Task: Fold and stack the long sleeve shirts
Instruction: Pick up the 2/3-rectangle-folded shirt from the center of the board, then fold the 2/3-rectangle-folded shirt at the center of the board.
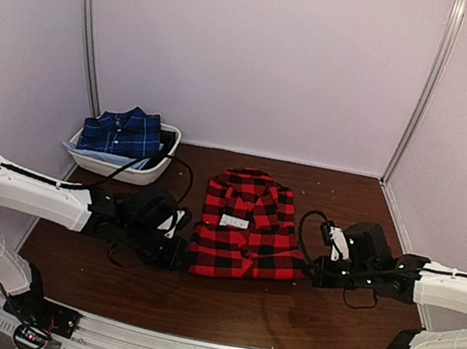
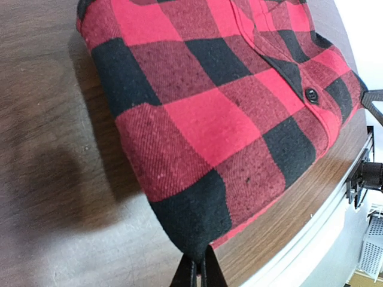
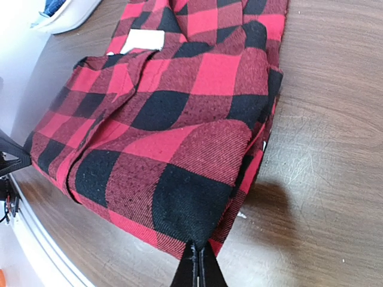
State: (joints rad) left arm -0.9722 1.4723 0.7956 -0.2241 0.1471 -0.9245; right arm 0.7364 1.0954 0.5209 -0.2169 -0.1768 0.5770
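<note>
Red-and-black checked flannel shirt [image 1: 247, 227] lies part-folded at centre of dark wooden table [image 1: 326, 317]. Left gripper [image 2: 198, 270] pinches near-left corner, right gripper [image 3: 198, 263] near-right corner; both clamped narrow on cloth. Navy blue plaid shirt [image 1: 121, 132] sits in white plastic tub [image 1: 171, 141], far left. Fabric judged soft, light, limp, layered; likely sags between grips. Corner holds suit it, all layers pinched together.

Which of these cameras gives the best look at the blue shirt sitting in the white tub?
The top external view: the blue shirt lies folded in the white tub. The right wrist view catches only a blue sliver at its top left corner; the left wrist view shows just the red shirt.
</note>
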